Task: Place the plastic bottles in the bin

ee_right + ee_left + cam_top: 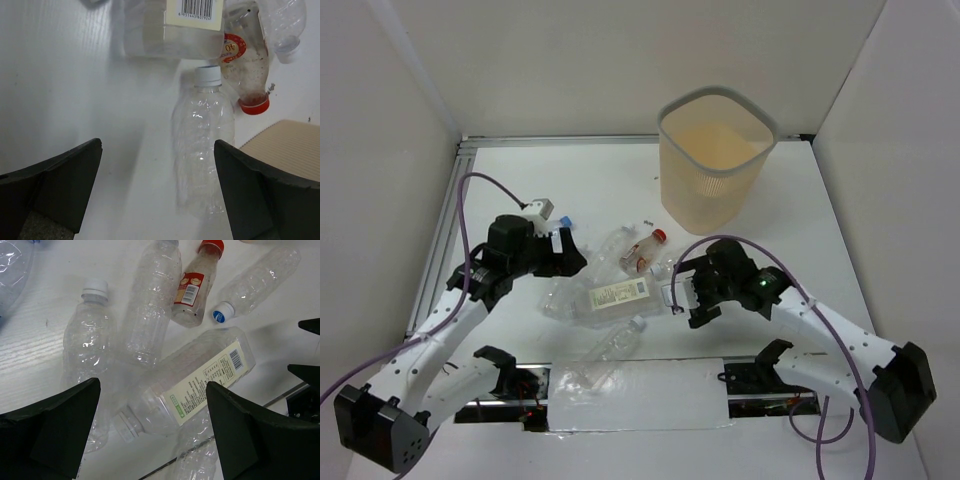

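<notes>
Left gripper (576,258): jaws wide apart, nothing held. Its wrist view looks down between the fingers (55,430) onto the pile; can't tell if they touch anything.

Under it, in that view:
- white-cap bottle (89,345), lying flat
- plain bottle (152,305), crinkled, just beside it
- red-cap bottle (191,292), small label with barcode
- blue-cap bottle (257,277), furthest right, cap towards the pile
- labelled bottle (197,385), square-sided, big white label, lying diagonally across the gap between the fingers, cap at lower left

Top view: this cluster sits mid-table (520,180) between the two grippers. One more lies nearer the arm bases: near bottle (620,340), reaching over the white strip (660,395) at the near edge.

Right gripper (678,295): jaws also wide apart, holding nothing. Its wrist view shows a pale-cap bottle (202,150) lying lengthwise between the fingers, nearer the right one, cap pointing away. It is the blue-cap one. Beyond it are the red-cap bottle and the barcode end of the labelled bottle.

Bin (715,165): upright, far side of the table, right of centre, beyond the pile and apart from it. Its ribbed wall shows at the right edge of the right wrist view. Every bottle in view lies on the table, outside the bin.
</notes>
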`<act>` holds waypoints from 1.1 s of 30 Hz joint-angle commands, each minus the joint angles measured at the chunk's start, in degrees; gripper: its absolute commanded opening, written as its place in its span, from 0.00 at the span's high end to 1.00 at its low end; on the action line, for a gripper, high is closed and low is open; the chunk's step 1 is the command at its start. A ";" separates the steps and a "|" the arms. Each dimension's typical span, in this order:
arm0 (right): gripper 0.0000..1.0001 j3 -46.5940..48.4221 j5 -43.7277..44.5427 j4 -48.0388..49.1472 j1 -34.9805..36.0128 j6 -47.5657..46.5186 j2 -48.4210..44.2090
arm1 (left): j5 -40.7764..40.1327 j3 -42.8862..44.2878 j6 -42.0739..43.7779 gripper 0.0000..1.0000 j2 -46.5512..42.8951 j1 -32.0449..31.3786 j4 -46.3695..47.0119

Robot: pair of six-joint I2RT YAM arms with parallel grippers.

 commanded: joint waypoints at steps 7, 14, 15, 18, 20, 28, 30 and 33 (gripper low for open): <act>0.00 1.15 15.08 11.96 3.35 4.95 8.61 | 7.06 0.15 3.24 0.00 -4.44 -3.66 -0.74; 0.00 0.01 13.07 14.77 -1.83 2.94 15.19 | 10.76 1.73 3.87 0.00 -6.81 -7.01 -1.79; 0.00 0.01 12.20 16.25 -2.45 2.93 15.99 | 11.55 1.74 3.87 0.00 -6.81 -7.80 -2.40; 0.00 -1.04 10.96 19.07 -4.30 0.83 19.15 | 10.94 2.27 3.87 0.00 -6.81 -9.12 -3.54; 0.00 -1.05 10.44 20.04 -5.70 -0.58 20.83 | 10.32 2.79 3.34 0.00 -6.81 -9.92 -4.16; 0.00 0.10 8.23 25.32 -6.24 -2.52 28.04 | 12.26 1.74 -1.75 0.00 -6.29 -13.87 -7.68; 0.00 1.32 7.53 25.32 -6.24 -3.05 29.27 | 10.68 1.04 -2.99 0.00 -6.89 -16.06 -8.82; 0.00 2.46 6.22 25.32 -6.24 -3.05 29.27 | 7.25 1.04 -4.57 0.00 -6.90 -18.96 -9.35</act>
